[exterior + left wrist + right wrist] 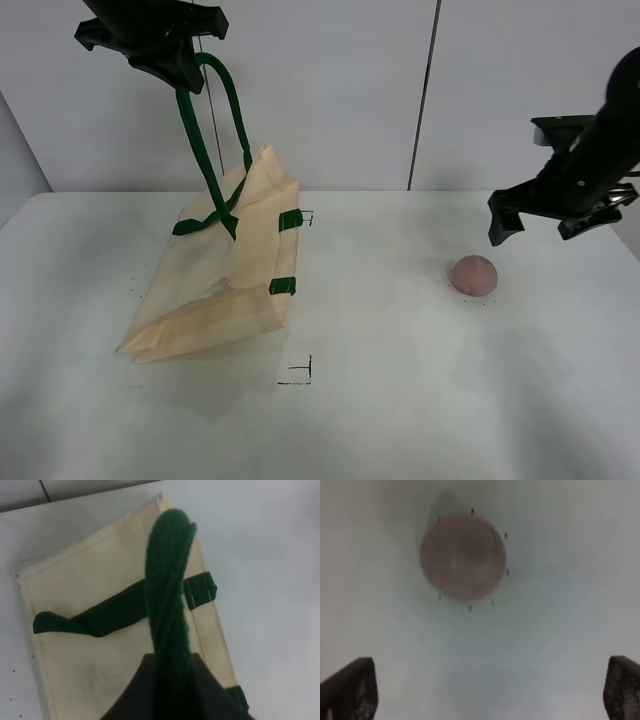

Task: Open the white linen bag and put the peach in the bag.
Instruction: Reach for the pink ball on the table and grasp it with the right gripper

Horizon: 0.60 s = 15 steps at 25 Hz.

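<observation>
- the left gripper (pixel 185 70) hangs high over the table (pixel 400 400), jaws clenched on a green strap (pixel 212 130) of the bag (pixel 215 285).
- in the left wrist view the strap (pixel 167 585) runs straight into the clamped gripper (pixel 172 675), with the bag (pixel 100 670) below it.
- the bag hangs from that strap at its top edge. its lower end rests on the left side of the table, and the cloth sags in a tilted fold.
- the other strap (pixel 95 620) lies slack across the bag's face.
- two green tabs (pixel 290 219) sit on the bag's right edge.
- the peach (pixel 473 274) sits on the table at the right, well apart from the bag.
- the right gripper (pixel 540 222) hovers just above and behind the peach, jaws released and wide apart, touching nothing.
- the right wrist view shows the peach (pixel 463 556) ahead of the gripper (pixel 485 695), ringed by small dark dots (pixel 506 535) on the table.
</observation>
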Each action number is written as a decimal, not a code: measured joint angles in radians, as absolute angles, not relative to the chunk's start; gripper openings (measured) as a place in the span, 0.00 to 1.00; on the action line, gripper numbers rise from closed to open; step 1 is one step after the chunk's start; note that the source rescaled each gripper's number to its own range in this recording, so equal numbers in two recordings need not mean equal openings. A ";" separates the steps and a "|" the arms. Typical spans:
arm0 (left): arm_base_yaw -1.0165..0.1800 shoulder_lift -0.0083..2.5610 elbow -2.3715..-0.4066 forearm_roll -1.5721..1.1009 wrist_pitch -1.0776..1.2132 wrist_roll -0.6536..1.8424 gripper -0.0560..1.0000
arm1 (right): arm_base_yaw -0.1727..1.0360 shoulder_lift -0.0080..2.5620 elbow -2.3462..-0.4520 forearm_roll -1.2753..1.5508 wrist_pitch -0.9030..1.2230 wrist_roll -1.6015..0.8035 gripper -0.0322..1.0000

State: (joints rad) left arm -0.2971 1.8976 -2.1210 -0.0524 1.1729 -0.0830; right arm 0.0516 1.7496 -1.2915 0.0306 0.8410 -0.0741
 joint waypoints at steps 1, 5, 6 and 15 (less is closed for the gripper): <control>-0.297 1.898 -2.121 -0.052 1.173 -0.083 0.05 | 0.063 1.797 -1.328 0.031 0.841 -0.079 1.00; -0.297 1.898 -2.121 -0.052 1.173 -0.083 0.05 | 0.104 1.938 -1.418 0.031 0.834 -0.078 1.00; -0.297 1.898 -2.121 -0.052 1.173 -0.083 0.05 | 0.107 1.969 -1.432 0.032 0.830 -0.074 1.00; -0.297 1.898 -2.121 -0.052 1.173 -0.082 0.05 | 0.109 2.140 -1.452 0.030 0.724 -0.062 1.00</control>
